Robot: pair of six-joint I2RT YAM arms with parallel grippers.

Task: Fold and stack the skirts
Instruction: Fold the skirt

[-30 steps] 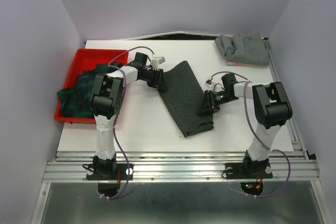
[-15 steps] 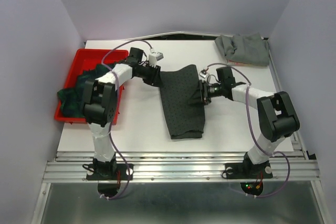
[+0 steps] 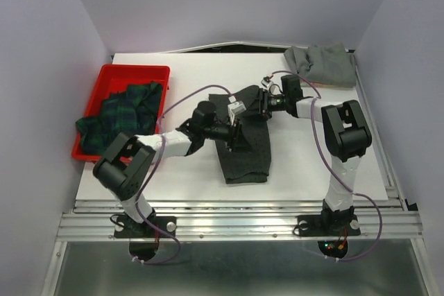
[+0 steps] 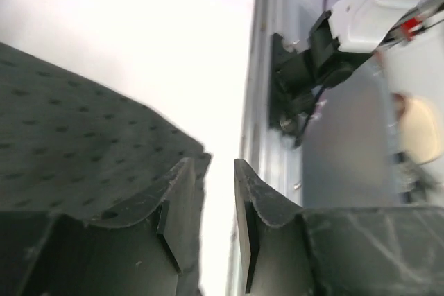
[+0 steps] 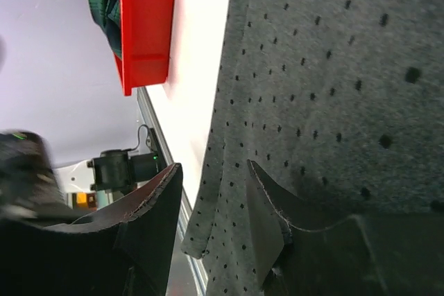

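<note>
Red plastic tray holds pleated green-navy plaid skirt; plain grey skirt far right; on dotted charcoal skirt, left gripper narrowly parted, right gripper wider apart.

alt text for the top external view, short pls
Two robot arms reach inward, left gripper and right gripper close together over a dotted charcoal skirt lying mid-table. A plaid skirt sits bunched in a red tray at left; a grey skirt lies crumpled at the far right corner.

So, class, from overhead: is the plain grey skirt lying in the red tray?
No, the plain grey skirt lies far right, apart from the red tray, which holds the plaid skirt.
</note>
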